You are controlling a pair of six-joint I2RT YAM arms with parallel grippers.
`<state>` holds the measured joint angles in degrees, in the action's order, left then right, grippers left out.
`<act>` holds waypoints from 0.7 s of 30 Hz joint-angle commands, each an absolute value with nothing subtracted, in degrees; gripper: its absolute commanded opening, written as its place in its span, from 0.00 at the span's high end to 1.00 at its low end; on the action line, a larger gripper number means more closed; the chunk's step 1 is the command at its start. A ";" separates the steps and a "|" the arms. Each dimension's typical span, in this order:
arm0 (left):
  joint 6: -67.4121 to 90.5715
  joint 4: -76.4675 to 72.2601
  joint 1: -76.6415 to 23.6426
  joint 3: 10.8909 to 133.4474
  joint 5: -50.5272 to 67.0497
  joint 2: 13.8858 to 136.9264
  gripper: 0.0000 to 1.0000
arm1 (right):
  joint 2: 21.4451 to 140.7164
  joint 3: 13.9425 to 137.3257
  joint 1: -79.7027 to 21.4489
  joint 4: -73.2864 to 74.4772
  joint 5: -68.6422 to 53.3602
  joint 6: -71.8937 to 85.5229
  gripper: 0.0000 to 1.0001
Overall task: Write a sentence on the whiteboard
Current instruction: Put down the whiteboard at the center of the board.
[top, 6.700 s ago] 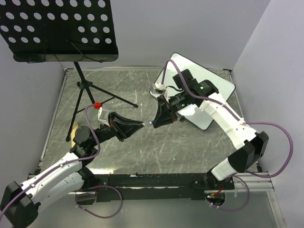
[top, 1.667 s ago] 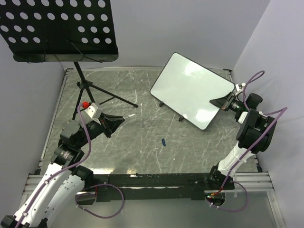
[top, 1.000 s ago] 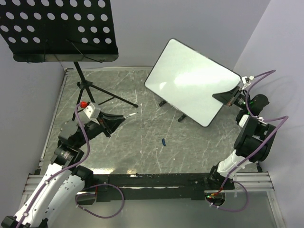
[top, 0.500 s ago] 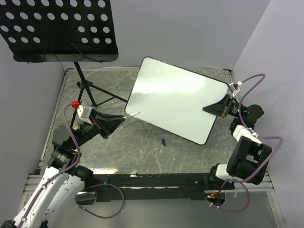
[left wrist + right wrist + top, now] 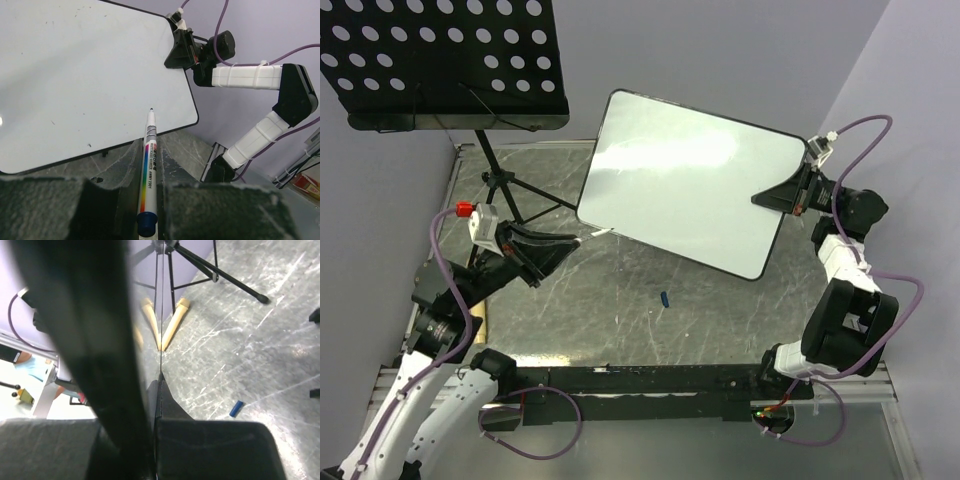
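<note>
Above scratched table (image 5: 620,320), glossy rounded whiteboard (image 5: 680,190)

The left arm (image 5: 435,325) and right arm (image 5: 840,262) pair white boxy shells with black rounded joints. A purple cable (image 5: 865,122) loops along each. The left gripper (image 5: 575,243) and right gripper (image 5: 757,200) are black wedges.

Top external: high, from near side, looking down over table (image 5: 620,325). Left wrist: close along marker (image 5: 149,167), facing whiteboard (image 5: 75,75), right arm (image 5: 250,77) beyond. Right wrist: pressed to whiteboard edge, looking across table; blue cap (image 5: 236,408) shared with top view
</note>
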<state>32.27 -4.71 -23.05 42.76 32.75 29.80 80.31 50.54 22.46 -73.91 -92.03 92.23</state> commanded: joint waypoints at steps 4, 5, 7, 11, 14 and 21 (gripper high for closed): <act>33.57 -2.20 -22.76 46.41 33.31 30.32 0.99 | 82.35 59.58 23.38 -94.13 -95.71 98.70 1.00; 33.66 -2.28 -22.76 46.41 33.31 30.41 0.99 | 83.31 59.85 23.20 -94.04 -95.63 98.35 1.00; 34.19 -2.98 -22.76 46.32 33.57 31.29 0.99 | 84.72 61.34 21.02 -94.22 -95.89 98.96 1.00; 34.28 -2.47 -22.76 47.72 33.93 33.31 0.99 | 81.59 61.35 22.05 -92.91 -93.52 98.97 1.00; 33.75 -1.85 -22.76 48.08 33.49 33.31 0.99 | 74.83 59.42 23.29 -80.56 -91.41 85.49 1.00; 33.66 -2.37 -22.85 48.96 33.92 35.68 0.99 | 66.00 72.23 14.77 18.20 -68.75 2.79 1.00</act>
<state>33.08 -0.84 -23.05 46.48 33.17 34.44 70.06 66.59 18.20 -14.83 -81.78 38.68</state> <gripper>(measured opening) 0.153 0.036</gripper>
